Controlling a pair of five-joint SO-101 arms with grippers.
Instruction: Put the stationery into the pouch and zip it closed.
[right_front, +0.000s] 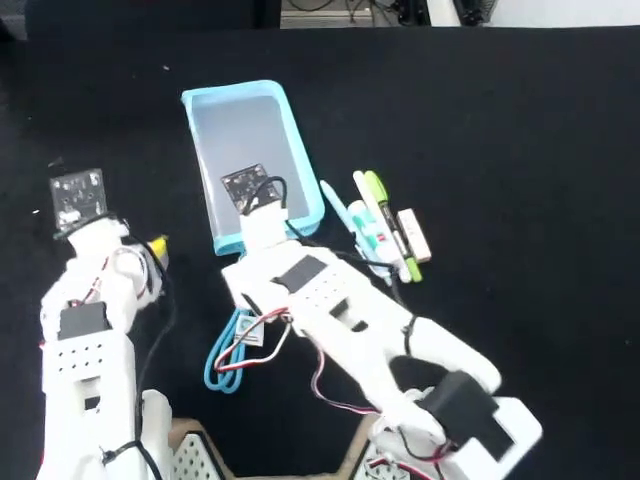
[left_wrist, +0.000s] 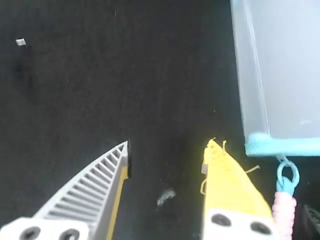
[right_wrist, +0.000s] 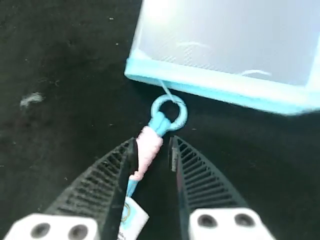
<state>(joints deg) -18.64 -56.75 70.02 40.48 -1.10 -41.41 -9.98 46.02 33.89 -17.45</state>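
The pouch (right_front: 250, 140) lay on the surface (right_front: 500, 150), with the pens (right_front: 385, 225) just beside it and not yet inside. The right gripper (right_wrist: 152, 142) fingers were narrowly parted astride the pull strap (right_wrist: 147, 150). The left gripper (left_wrist: 167, 145) fingers were spread and empty. The pouch appeared soft, light and liable to slide. The pens looked stiff and likely to roll, so a mid-barrel grip is advised.

Right of the pens (right_front: 385, 225) you have bare cloth (right_front: 520, 200) — room to come in. The right arm (right_front: 330, 295) lies across the near end of the pouch (right_front: 240, 130), blocking that side.
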